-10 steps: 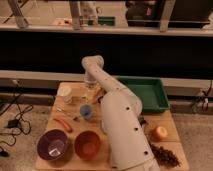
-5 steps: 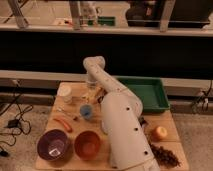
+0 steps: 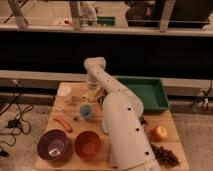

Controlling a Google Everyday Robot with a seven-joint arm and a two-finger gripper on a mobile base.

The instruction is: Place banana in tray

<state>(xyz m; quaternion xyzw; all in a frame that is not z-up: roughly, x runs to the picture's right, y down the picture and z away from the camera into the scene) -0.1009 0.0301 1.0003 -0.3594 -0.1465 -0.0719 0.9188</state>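
My gripper (image 3: 93,92) hangs down from the white arm's bent wrist over the back middle of the wooden table. The banana (image 3: 90,97) shows as a slim pale-yellow piece right at the gripper's tip, partly hidden by it. I cannot tell whether it is held or lying on the table. The dark-green tray (image 3: 148,94) lies at the back right of the table, to the right of the gripper. It looks empty.
A white cup (image 3: 65,93) stands left of the gripper and a blue cup (image 3: 86,111) just in front of it. An orange-red carrot-like piece (image 3: 62,123), a purple bowl (image 3: 53,145) and an orange bowl (image 3: 87,144) lie front left. An orange fruit (image 3: 160,133) and dark grapes (image 3: 168,155) are front right.
The arm's bent wrist has shifted slightly right and down over the back of the table. The objects on the table have not moved.
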